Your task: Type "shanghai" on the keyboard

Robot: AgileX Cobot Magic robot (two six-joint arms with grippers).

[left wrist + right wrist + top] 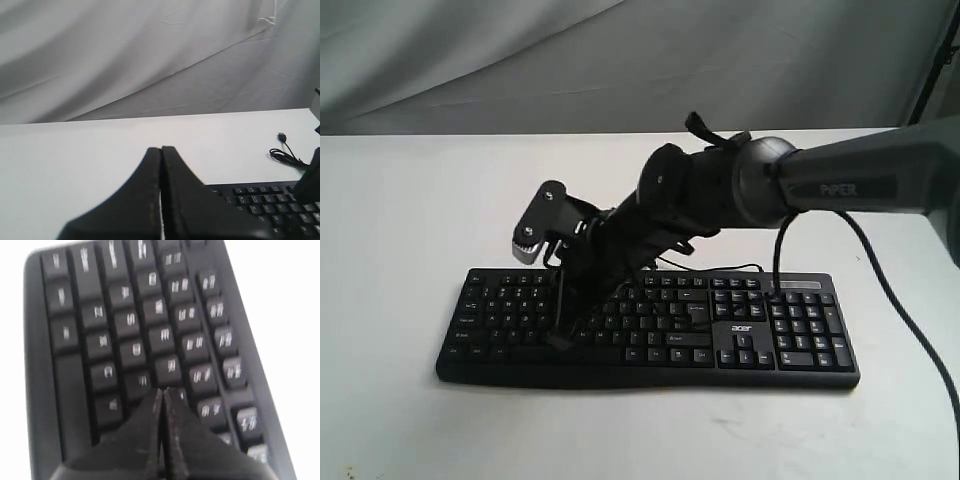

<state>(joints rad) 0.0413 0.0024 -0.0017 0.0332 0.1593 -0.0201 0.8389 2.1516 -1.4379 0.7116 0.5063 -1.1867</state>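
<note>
Because typing wants one narrow point, the right pincer [560, 338] has its two fingers pressed together into a single wedge. I have it reaching down over the keyboard [660, 335], which lies flat on the white table [400, 200] directly beneath that tip. The tip sits low over the letter keys at the end away from the number pad, touching them or just short of them; I cannot tell which. On the right wrist camera the keys just ahead of the tip are smeared by blur, so I cannot read the legend under it. On the exterior camera the arm's own bulk hides part of the middle rows.

The left pincer [161, 150] is likewise closed on nothing and held off to the side, with only one corner of the keyboard showing just beyond it. I judge it parked there to leave room. Past that corner the thin USB cable [287, 156] lies loose on the table, its plug free. The exterior camera does not show the left arm.
</note>
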